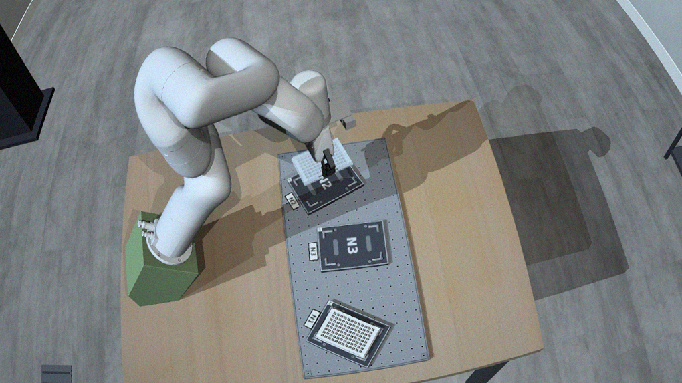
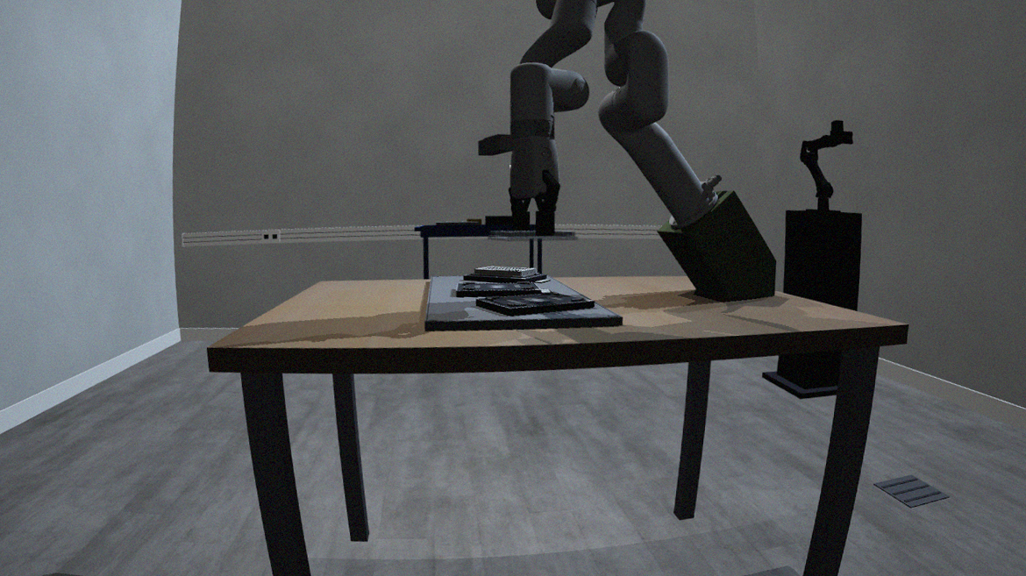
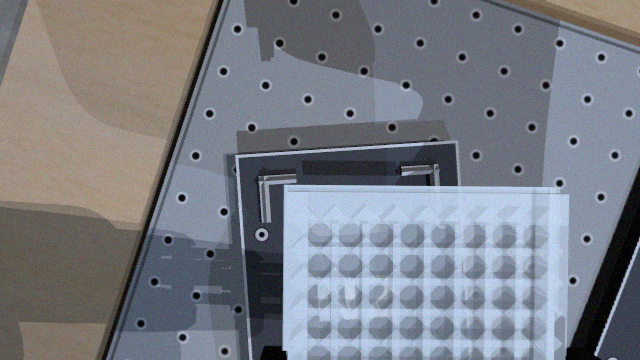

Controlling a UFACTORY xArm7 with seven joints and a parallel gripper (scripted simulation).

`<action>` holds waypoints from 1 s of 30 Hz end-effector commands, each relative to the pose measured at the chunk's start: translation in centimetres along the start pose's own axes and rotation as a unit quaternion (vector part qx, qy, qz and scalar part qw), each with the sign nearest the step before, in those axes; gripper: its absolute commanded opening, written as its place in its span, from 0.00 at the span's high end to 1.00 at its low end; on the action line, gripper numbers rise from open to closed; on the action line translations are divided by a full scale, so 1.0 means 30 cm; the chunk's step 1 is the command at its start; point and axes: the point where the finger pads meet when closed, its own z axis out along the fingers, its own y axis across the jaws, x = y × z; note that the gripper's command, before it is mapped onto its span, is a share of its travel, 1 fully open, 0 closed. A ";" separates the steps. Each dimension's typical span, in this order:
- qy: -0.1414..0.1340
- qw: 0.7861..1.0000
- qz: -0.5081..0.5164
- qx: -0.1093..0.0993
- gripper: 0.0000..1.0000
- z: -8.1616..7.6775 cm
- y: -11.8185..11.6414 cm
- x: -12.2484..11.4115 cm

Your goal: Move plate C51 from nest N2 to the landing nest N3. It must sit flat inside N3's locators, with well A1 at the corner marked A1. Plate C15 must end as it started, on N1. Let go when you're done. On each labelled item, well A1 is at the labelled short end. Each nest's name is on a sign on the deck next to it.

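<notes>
My gripper [image 1: 327,166] is shut on plate C51 [image 1: 320,163], a clear white well plate. It holds the plate level, well above nest N2 [image 1: 326,186]; in the side view the plate [image 2: 525,233] hangs high over the deck. In the wrist view the plate [image 3: 425,272] fills the lower right, with N2's dark base and corner locators [image 3: 345,175] below it. Nest N3 [image 1: 352,245] is an empty dark nest at mid deck. Plate C15 [image 1: 347,330] sits in nest N1 at the near end.
The grey perforated deck [image 1: 351,261] lies on a wooden table. Small signs N2 [image 1: 291,199], N3 [image 1: 312,249] and N1 [image 1: 311,318] stand left of their nests. The arm's green base [image 1: 158,269] sits at the table's left.
</notes>
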 end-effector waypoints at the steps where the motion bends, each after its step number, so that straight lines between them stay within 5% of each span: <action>1: 0.002 0.998 0.062 0.001 1.00 -0.003 0.062 -0.001; 10: 0.002 0.984 0.178 0.001 1.00 -0.003 0.179 -0.011; 30: 0.002 0.984 0.178 0.000 1.00 -0.003 0.479 -0.037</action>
